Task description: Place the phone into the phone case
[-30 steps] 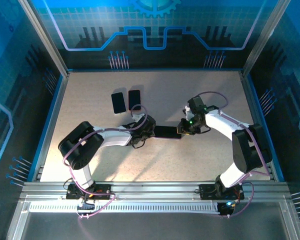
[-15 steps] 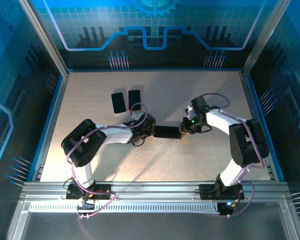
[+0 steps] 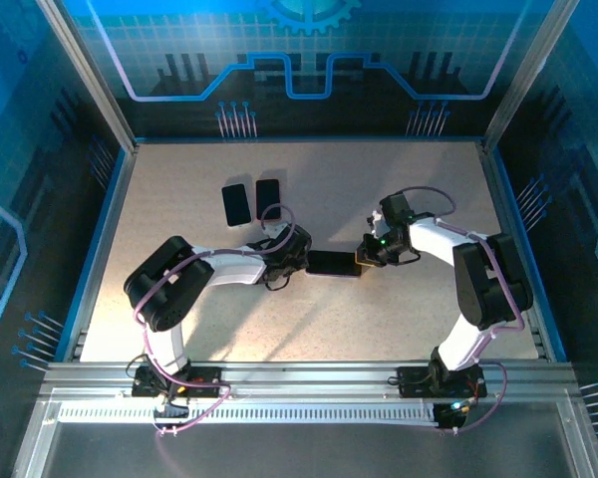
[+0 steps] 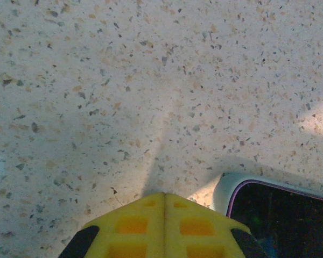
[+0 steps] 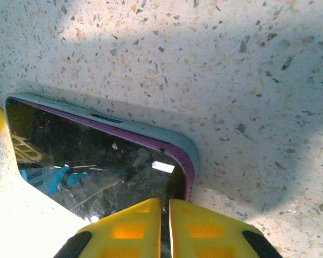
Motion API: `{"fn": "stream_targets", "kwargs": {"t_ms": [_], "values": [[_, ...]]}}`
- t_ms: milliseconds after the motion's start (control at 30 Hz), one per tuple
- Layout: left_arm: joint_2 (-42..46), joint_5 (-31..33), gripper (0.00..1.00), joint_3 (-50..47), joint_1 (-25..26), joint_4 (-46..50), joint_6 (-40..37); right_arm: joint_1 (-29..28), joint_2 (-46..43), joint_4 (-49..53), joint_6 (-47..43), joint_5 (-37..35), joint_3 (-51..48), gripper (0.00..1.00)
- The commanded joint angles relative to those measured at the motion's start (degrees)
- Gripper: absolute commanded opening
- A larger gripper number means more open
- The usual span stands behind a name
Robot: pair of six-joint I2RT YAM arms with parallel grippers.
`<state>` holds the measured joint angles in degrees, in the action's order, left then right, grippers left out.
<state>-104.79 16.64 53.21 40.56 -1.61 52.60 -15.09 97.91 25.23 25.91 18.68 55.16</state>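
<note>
Both arms have drawn inward since earlier; my left gripper [image 4: 164,200], fingers pressed together, and right gripper [image 5: 165,207], fingers slightly open, flank the phone [image 3: 332,263] at frame centre; I judge it stiff, slick, fragile; press its edges into the pliable case [image 5: 191,150].

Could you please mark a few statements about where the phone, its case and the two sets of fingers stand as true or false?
1. The phone lies flat on the table between the left fingers and right fingers. True.
2. The left fingers are spread wide. False: they are shut together.
3. The phone is bare. False: a pale case wraps its corner.
4. A dark handset lies beside a second handset beyond the left arm. True.
5. The right fingers hold the phone in the air. False: it rests on the table.
</note>
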Motion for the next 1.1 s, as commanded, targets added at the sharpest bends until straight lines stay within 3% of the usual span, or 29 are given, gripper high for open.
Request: {"fn": "stream_targets", "kwargs": {"t_ms": [0,1067], "values": [[-2.7,-2.3,0.0,1.2,-0.3,0.2,1.3,-1.2,1.6,-1.3,1.1,1.7,-1.2,0.13],[-3.5,-3.8,0.0,0.5,0.4,-1.6,3.1,-6.2,2.9,-6.8,6.4,3.5,-3.3,0.13]]}}
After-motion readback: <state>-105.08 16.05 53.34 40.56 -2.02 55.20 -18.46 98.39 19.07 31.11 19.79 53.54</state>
